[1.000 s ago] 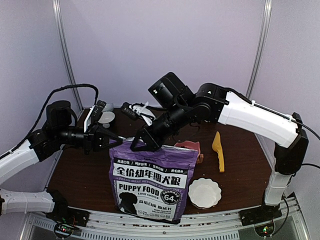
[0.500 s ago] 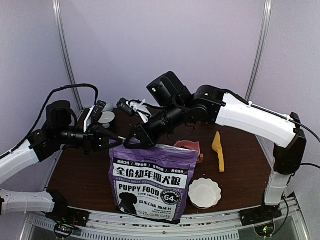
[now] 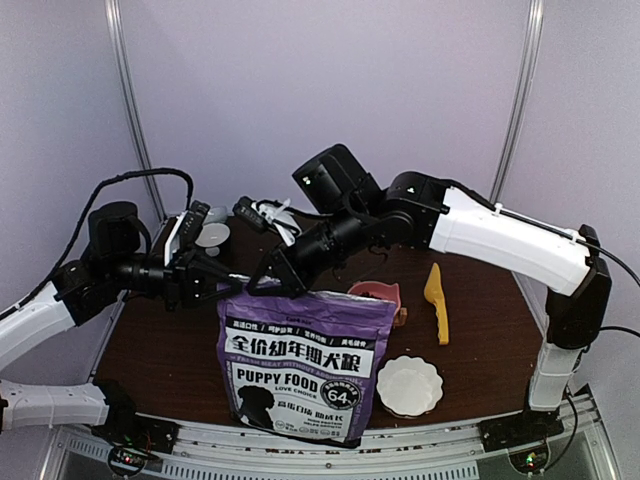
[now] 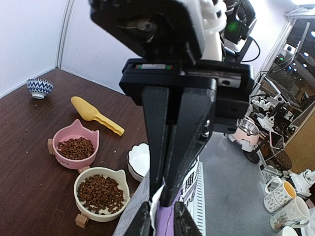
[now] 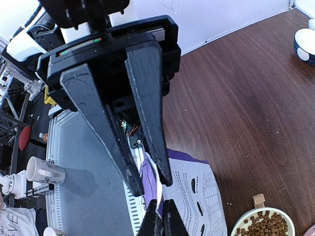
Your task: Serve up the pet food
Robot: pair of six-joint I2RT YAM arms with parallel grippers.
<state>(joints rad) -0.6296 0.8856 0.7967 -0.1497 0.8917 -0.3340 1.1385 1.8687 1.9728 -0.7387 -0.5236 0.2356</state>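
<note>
Sliding toward 9 o'clock along the top seam of the tall purple printed film bag (image 3: 300,370), the right gripper (image 5: 158,221) has closed and now pinches that seam. The left gripper (image 4: 162,222) has backed off slightly, its jaws slackened to a narrow gap around the same edge. Small reddish-brown kibble pellets (image 4: 75,147) lie heaped in a pink cat-eared bowl (image 4: 69,161) and a cream cat-eared bowl (image 4: 118,176), behind the bag toward 1 o'clock. Kibble is probably light, hard and loose, so it would scatter if pinched. Better to carry it in the yellow plastic scoop (image 3: 437,300) at 3 o'clock, held by its handle.
</note>
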